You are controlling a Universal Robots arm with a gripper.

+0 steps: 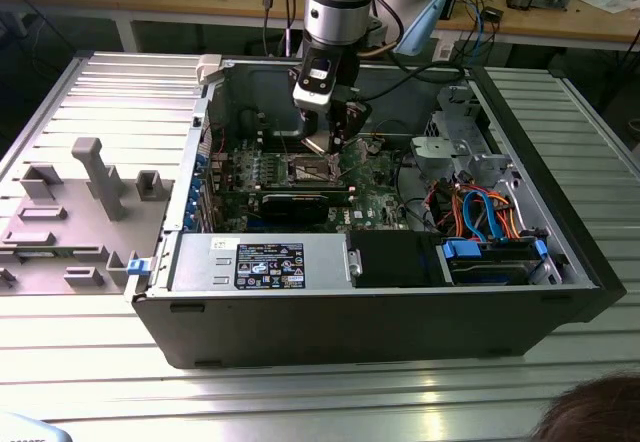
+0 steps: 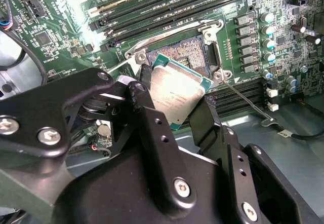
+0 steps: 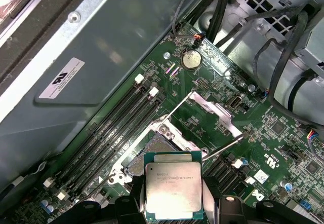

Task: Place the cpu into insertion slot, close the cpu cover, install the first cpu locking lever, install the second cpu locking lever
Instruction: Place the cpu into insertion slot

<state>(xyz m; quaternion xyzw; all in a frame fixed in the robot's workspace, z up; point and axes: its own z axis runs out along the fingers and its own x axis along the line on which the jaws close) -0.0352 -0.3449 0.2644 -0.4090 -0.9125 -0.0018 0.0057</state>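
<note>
Exterior view: gripper (image 1: pixel 327 145) is down inside the pc case (image 1: pixel 350 327), hovering over the motherboard (image 1: pixel 385 204).

Second wrist view: fingers (image 2: pixel 152 125) are pinching the cpu (image 2: pixel 178 95) by two edges. The insertion slot (image 2: pixel 186 51) sits just past the fingertips, apart afaict.

First wrist view: cpu cover (image 3: pixel 212 110) is flipped open beyond the slot. The cpu looks twisted vs the slot imo. My worry: it drops in crooked, a corner digs in and bends pins. It could also slip, bc it's an edge grip.

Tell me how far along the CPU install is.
Done: nothing is seated yet. In hand: the black fingers clamp the flat square silvery-tan cpu over the dark-centred, metal-rimmed insertion slot. Left: the thin silvery cpu cover stands open, and a wire locking lever sticks out unlatched.
</note>
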